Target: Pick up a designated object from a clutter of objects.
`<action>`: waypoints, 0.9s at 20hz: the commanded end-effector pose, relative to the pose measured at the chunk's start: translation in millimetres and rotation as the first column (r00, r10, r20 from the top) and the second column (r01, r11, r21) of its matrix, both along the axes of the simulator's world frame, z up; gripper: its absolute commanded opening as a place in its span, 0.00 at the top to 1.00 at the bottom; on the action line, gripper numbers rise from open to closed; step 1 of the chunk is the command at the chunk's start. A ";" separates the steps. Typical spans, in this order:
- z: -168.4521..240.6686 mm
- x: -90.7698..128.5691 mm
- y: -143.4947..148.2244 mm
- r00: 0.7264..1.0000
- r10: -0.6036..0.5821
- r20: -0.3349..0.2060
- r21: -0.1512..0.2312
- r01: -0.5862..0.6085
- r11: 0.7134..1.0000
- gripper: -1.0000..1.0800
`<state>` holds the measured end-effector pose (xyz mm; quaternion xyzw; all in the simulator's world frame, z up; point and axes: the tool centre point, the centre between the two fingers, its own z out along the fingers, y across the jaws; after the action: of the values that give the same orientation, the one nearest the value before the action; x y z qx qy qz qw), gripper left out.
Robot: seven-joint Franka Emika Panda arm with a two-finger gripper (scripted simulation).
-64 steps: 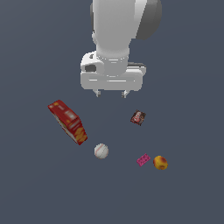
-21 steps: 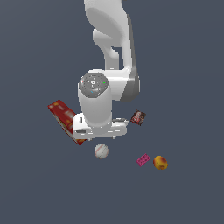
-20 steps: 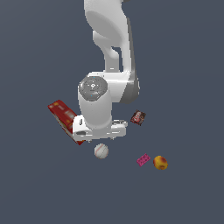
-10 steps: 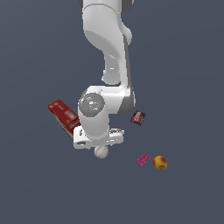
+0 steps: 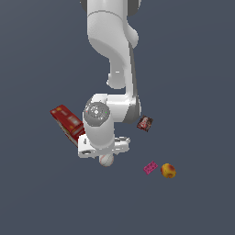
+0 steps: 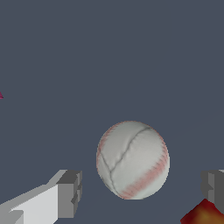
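In the wrist view the baseball (image 6: 132,160) is seen close up, white with faint red stitching, lying between the two grey fingertips (image 6: 70,194) of the tool (image 6: 142,192). A clear gap is left on each side of the ball, so the tool is spread wide and nothing is gripped. A red-and-yellow corner of the cracker box (image 6: 203,214) is caught beside the other fingertip.

In the exterior view the tool (image 5: 104,153) is lowered right over the baseball (image 5: 106,160), of which only the lower part shows beneath the white hand; the ball rests on the dark grey desk (image 5: 193,69). Toward that view's right, near the ball but apart from it, a small pink block (image 5: 150,168) and an orange-yellow fruit (image 5: 168,170) are found just beside each other (contact cannot be judged). The cracker box (image 5: 67,122) lies at the view's left, partly hidden by the arm. A small dark square card (image 5: 145,123) is placed farther back, right of the wrist.
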<state>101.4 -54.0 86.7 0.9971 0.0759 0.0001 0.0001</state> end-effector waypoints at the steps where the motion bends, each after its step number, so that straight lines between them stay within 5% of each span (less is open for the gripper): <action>1: -13.3 -0.8 -0.1 1.000 0.000 -0.001 0.000 0.000 1.000 0.04; 10: -38.4 0.4 -0.1 1.000 0.001 0.000 0.000 -0.001 1.000 0.04; 11: -38.4 0.4 -0.1 1.000 0.001 0.000 0.000 -0.001 1.000 1.00; 18: -38.4 0.4 -0.1 1.000 0.001 0.000 0.000 -0.001 1.000 1.00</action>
<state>101.5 -54.4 48.7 0.9971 0.0762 -0.0004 0.0000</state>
